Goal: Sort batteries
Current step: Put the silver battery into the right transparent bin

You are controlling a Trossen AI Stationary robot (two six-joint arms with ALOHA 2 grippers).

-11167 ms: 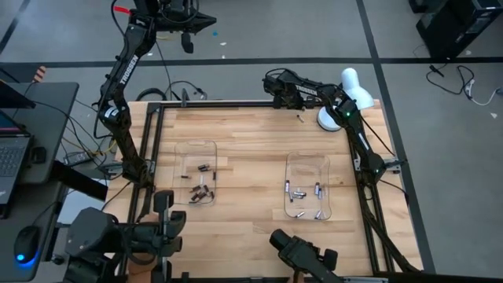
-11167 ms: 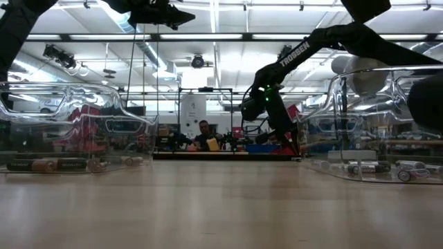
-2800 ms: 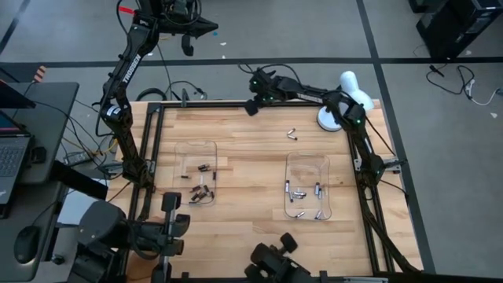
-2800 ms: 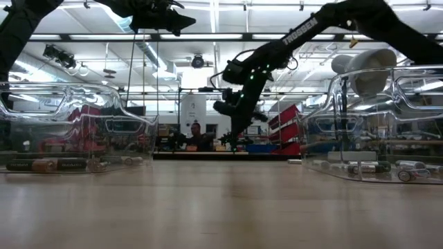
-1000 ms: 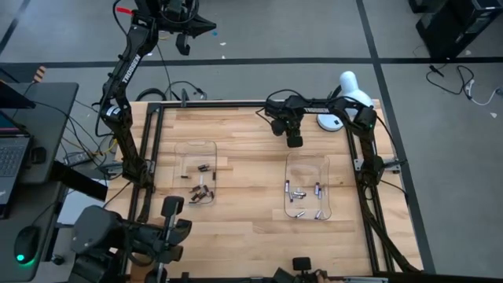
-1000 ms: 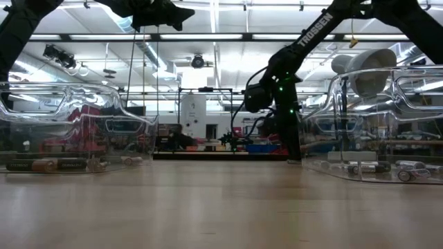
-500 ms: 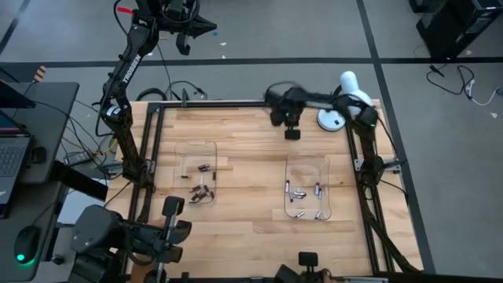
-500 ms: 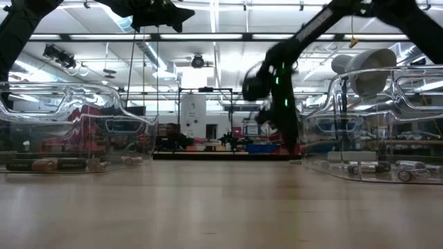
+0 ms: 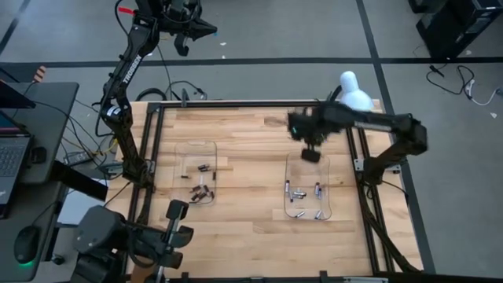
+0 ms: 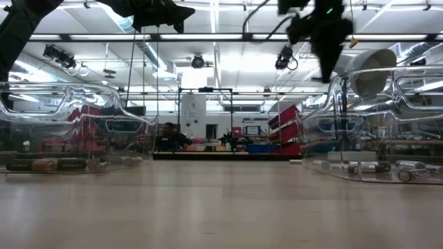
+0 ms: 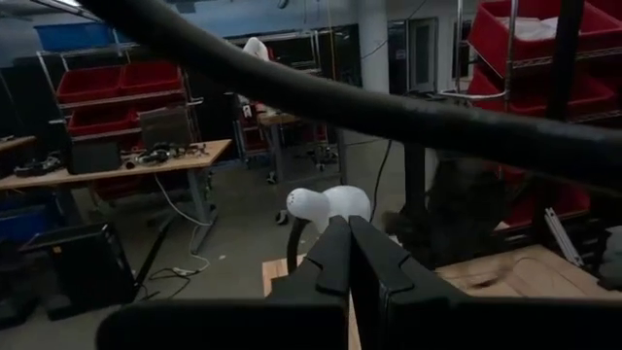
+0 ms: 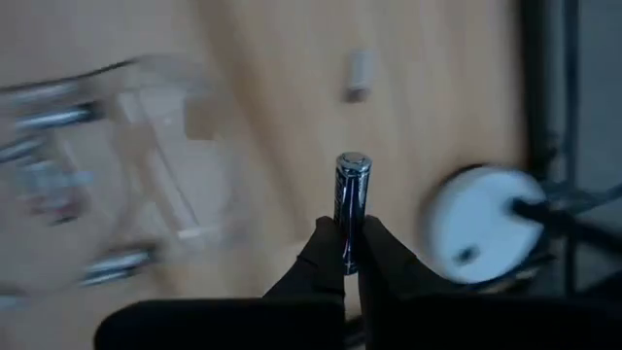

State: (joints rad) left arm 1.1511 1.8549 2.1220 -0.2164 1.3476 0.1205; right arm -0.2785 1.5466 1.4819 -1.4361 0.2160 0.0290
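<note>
Now right gripper [image 12: 347, 255] pinches silver battery [image 12: 351, 199] by lower end, long axis running straight out past fingertips. Gripper hangs above far rim of right tray [image 9: 307, 187]. Left gripper [image 11: 347, 255] pressed together, parked high, well beyond table.

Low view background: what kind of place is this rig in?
Likely a robotics lab or workshop. Beyond the light wooden table are red storage bins on shelving, cluttered workbenches and ceiling strip lights. The right claw holds a silver cylindrical battery over the table.
</note>
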